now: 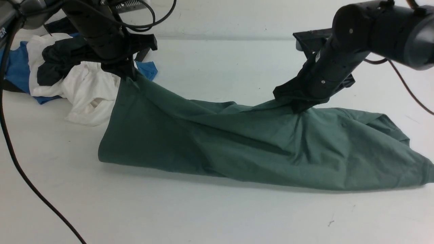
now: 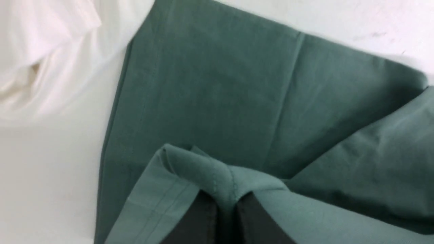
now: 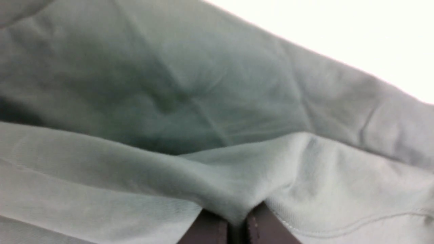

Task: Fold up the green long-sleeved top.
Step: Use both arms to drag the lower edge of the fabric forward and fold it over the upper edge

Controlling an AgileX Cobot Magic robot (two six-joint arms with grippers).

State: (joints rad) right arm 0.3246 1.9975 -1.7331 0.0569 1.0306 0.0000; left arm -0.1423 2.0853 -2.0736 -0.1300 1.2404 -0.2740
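Note:
The green long-sleeved top (image 1: pixel 257 145) stretches across the middle of the white table, bunched and partly lifted. My left gripper (image 1: pixel 130 76) is shut on a hemmed corner of the top (image 2: pixel 223 189), holding it up at the left beside the clothes pile. My right gripper (image 1: pixel 300 106) is shut on a pinched fold of the top (image 3: pixel 234 206) right of centre, raised above the table. Cloth sags between the two grips and trails out to the right edge of the front view. In both wrist views the dark fingers (image 2: pixel 200 223) (image 3: pixel 206 230) pinch green fabric.
A pile of other garments lies at the back left: a white shirt (image 1: pixel 88 91), a black piece (image 1: pixel 64 59) and blue cloth (image 1: pixel 17 67). The white shirt (image 2: pixel 44 57) lies close beside the top's edge. A black cable (image 1: pixel 20 169) runs down the left side of the table.

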